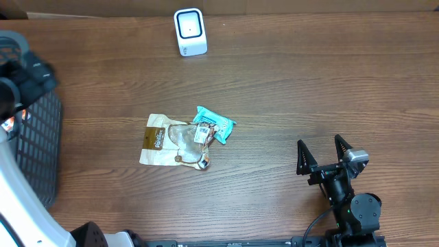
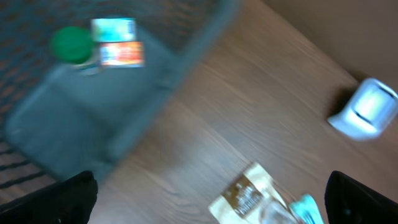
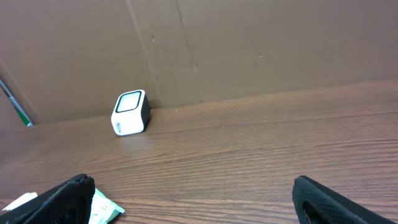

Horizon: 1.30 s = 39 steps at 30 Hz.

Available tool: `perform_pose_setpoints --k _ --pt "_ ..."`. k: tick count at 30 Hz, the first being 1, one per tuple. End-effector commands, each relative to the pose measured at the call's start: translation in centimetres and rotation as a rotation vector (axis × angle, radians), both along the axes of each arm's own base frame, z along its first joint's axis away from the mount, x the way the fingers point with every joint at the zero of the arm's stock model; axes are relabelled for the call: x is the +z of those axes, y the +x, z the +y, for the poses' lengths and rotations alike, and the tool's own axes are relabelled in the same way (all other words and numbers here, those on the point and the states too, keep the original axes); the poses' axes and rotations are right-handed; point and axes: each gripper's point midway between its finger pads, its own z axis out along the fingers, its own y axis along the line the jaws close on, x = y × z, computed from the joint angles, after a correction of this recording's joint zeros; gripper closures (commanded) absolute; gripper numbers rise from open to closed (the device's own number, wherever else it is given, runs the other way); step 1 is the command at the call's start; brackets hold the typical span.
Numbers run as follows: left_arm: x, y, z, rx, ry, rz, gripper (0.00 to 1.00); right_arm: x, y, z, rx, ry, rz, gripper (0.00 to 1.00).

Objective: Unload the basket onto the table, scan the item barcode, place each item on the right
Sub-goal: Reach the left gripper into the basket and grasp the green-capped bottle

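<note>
Two in the middle: we see a tan pouch (image 1: 163, 140) and a teal packet (image 1: 215, 125) touching, well short of the scanner (image 1: 190, 31)
Left wrist: green-capped item (image 2: 71, 45) and boxes (image 2: 121, 55) inside the basket (image 2: 74, 118)
Left gripper (image 2: 210, 182): spread wide, empty
Right gripper (image 1: 319, 141): spread wide, empty, right of both

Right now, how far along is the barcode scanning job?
Partly done, it seems: a green-capped item lies in the basket, presumably scanned. Nothing is in hand; the left jaws and the right jaws stand open and empty. Left to do: the brown pouch and the teal packet on the table, both apart from the scanner.
</note>
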Motion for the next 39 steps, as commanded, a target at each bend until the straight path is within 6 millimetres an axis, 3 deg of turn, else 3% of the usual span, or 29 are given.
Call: perform_pose_setpoints --k 1,6,11,15,27,34,39 --pt "-0.2 -1.9 3.1 0.098 0.003 0.010 0.00 -0.2 0.0 0.1 0.006 -0.001 -0.005 0.00" --pt "-1.3 -3.9 6.5 0.222 -0.030 0.020 0.00 -0.2 0.0 0.1 0.006 -0.001 -0.005 0.00" --pt "-4.0 -4.2 9.4 0.306 -0.072 0.043 0.00 -0.2 0.0 0.1 0.006 -0.001 -0.005 0.00" --pt "-6.7 -3.2 11.3 0.342 -0.117 0.039 0.00 -0.2 0.0 0.1 0.006 -0.001 -0.005 0.00" --pt "-13.9 2.4 17.5 0.275 -0.097 0.077 0.09 -0.2 0.0 0.1 0.006 -0.001 -0.005 0.00" --pt "-17.9 2.0 21.9 0.328 0.041 0.231 0.02 -0.2 0.0 0.1 0.006 -0.001 -0.005 0.00" --pt "-21.5 2.4 23.6 0.295 0.061 0.314 0.00 -0.2 0.0 0.1 0.006 -0.001 -0.005 0.00"
